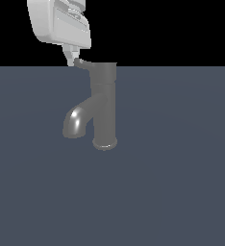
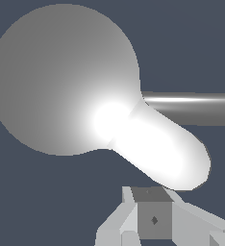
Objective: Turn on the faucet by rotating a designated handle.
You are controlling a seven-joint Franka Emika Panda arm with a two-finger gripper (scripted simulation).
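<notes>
dark grey metal faucet (image 1: 105, 108) stood upright on slate-blue floor (image 1: 181, 192) | thin lever handle (image 1: 81, 63) met by white gripper (image 1: 72, 58) | claw state undeterminable

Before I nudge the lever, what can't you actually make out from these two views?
- Exterior view: the end effector is cut off by the top edge; its fingers overlap, so open or shut is unclear.
- Exterior view: contact between fingertip and the handle lever tip is too small to confirm.
- Wrist view: glare washes out where the lever leaves the cap.
- Wrist view: the cap hides the column of the faucet; the spout runs off the edge.
</notes>
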